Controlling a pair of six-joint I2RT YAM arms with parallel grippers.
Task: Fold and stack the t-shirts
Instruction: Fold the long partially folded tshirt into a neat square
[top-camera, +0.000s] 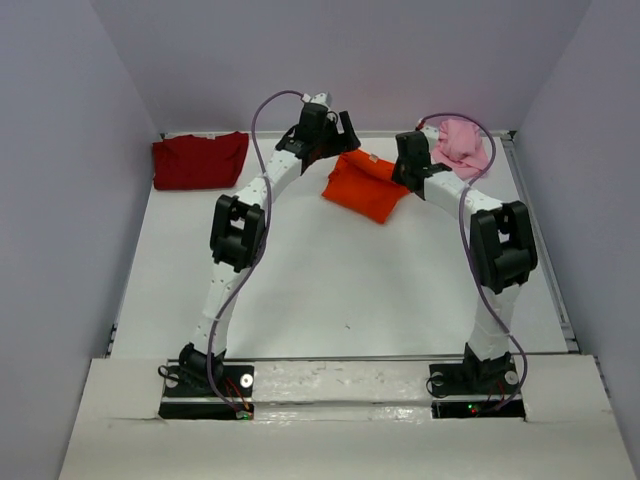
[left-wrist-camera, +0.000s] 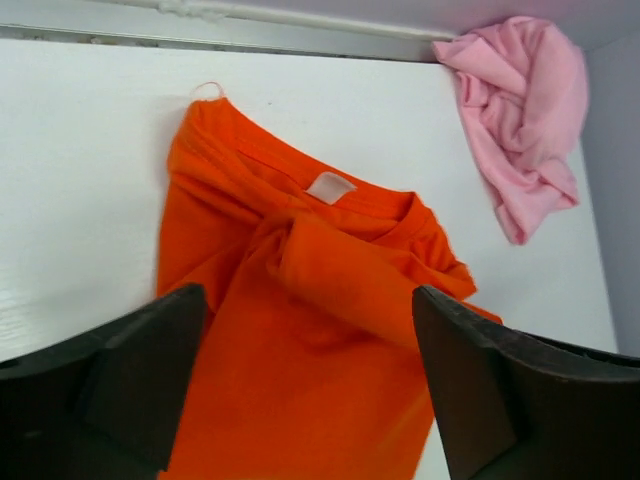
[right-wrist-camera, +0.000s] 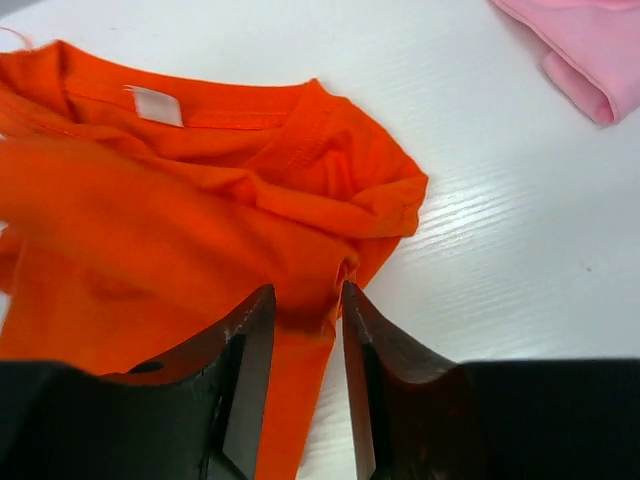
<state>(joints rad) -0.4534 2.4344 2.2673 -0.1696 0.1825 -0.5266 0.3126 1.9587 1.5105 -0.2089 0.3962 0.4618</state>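
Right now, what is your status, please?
Left tool open over orange shirt. Right tool shut on its edge. Red shirt flat far left, pink shirt crumpled far right. Nothing blocks.

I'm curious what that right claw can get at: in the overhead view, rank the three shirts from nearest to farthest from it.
1. Orange t-shirt, centre back, pinched in the right gripper.
2. Pink t-shirt, far right corner.
3. Dark red t-shirt, far left corner.
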